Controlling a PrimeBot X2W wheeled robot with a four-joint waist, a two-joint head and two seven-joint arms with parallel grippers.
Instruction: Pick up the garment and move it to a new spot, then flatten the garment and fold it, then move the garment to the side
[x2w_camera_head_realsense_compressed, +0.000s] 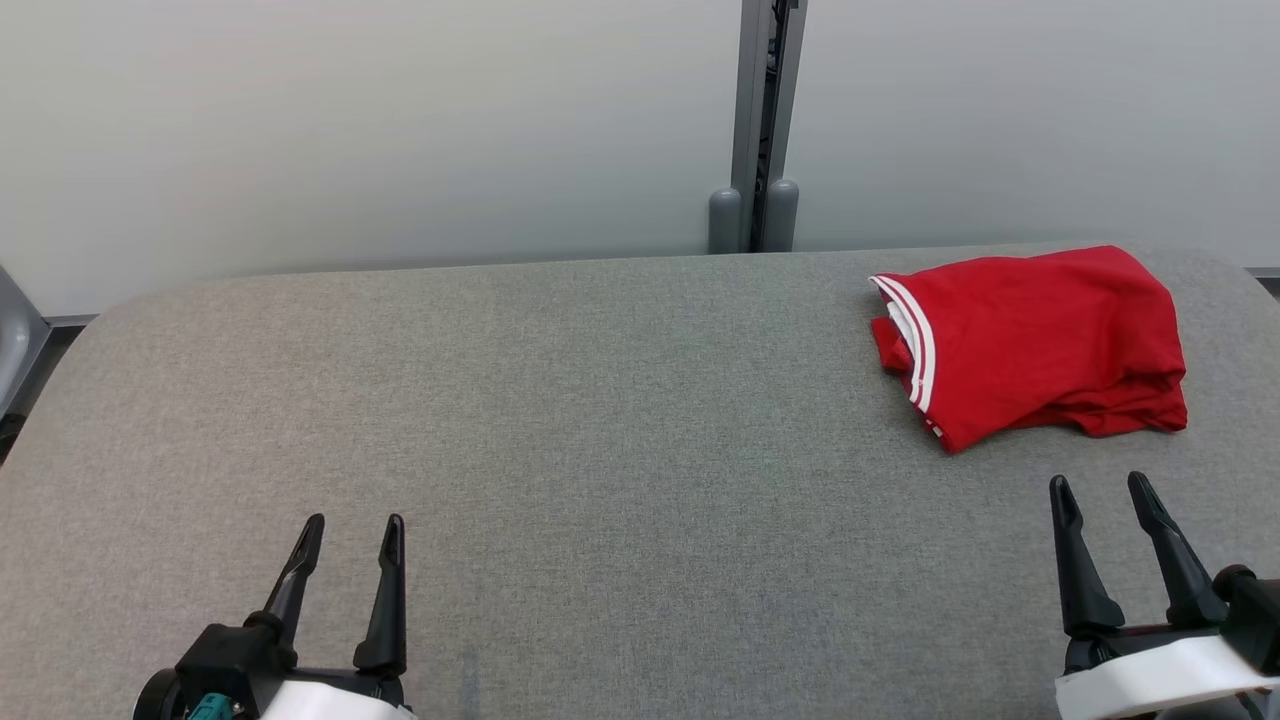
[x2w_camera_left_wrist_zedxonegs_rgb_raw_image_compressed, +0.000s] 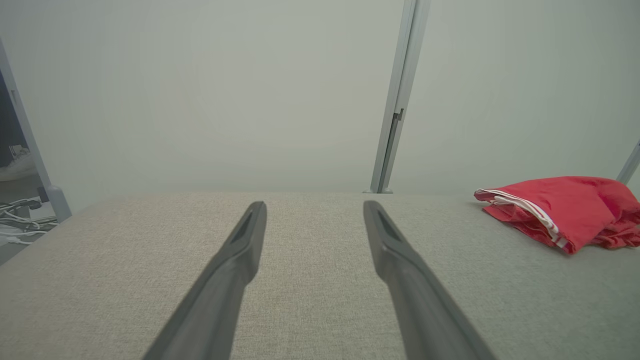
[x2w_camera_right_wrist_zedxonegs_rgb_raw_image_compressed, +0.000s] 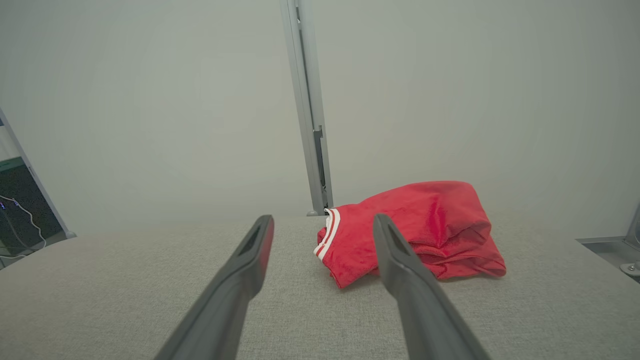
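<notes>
Two grippers sit over the near edge of our grey, cloth-covered desk (x2w_camera_head_realsense_compressed: 600, 400), and both are empty. Our left gripper (x2w_camera_head_realsense_compressed: 356, 522) is by the near left corner, its dark fingers (x2w_camera_head_realsense_compressed: 385, 600) parted a fair way and pointing toward the far edge; in our left wrist view we see bare desk cloth in the gap between them. Our right gripper (x2w_camera_head_realsense_compressed: 1098, 482) is by the near right corner, its fingers spread about as wide, tips leaning slightly toward the left edge.

The garment (x2w_camera_head_realsense_compressed: 1040, 335), a red shirt with white stripes along one trim, lies in a loosely folded bundle near the far right corner of the desk. Its striped trim faces the left edge, and its side toward the right edge is bunched in thick, rumpled folds. We see it just beyond our right gripper, with a strip of desk cloth between the fingertips (x2w_camera_head_realsense_compressed: 1060, 490) and the nearest red fold, so nothing touches it. It lies well apart from our left gripper. In our right wrist view the garment lies straight ahead, and one finger crosses in front of it.

Behind the far edge stand pale wall panels (x2w_camera_head_realsense_compressed: 350, 130), joined by a grey metal post (x2w_camera_head_realsense_compressed: 760, 120) near the middle of that edge
</notes>
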